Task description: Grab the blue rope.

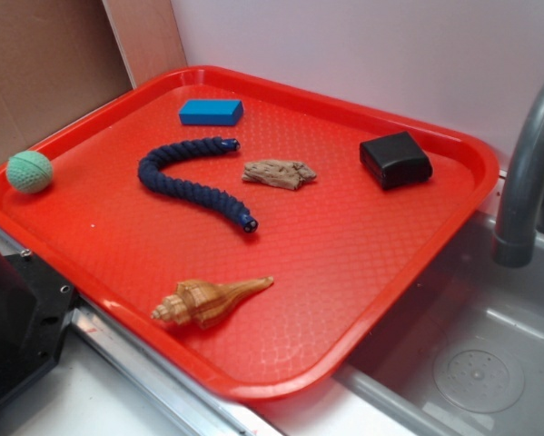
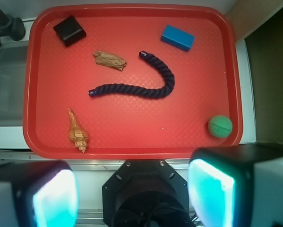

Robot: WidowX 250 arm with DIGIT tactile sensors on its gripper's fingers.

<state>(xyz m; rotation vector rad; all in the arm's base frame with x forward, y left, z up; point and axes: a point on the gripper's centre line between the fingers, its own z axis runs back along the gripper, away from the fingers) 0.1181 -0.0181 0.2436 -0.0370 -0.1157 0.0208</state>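
No writing or labels can be read on anything. The blue rope (image 1: pixel 185 180) (image 2: pixel 140 87), dark navy twisted strands with capped ends, lies hook-curved mid-way on the red tray (image 1: pixel 362 272) (image 2: pixel 127 135), between the blue block (image 1: pixel 211 112) (image 2: pixel 177 37) and the seashell (image 1: pixel 208 302) (image 2: pixel 77 132). The claw (image 2: pixel 132 196) hangs well above, spread wide and holding nothing.

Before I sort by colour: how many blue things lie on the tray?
2: the blue rope, curved mid-tray, and a blue block near the tray's back rim. Nothing seems hidden.
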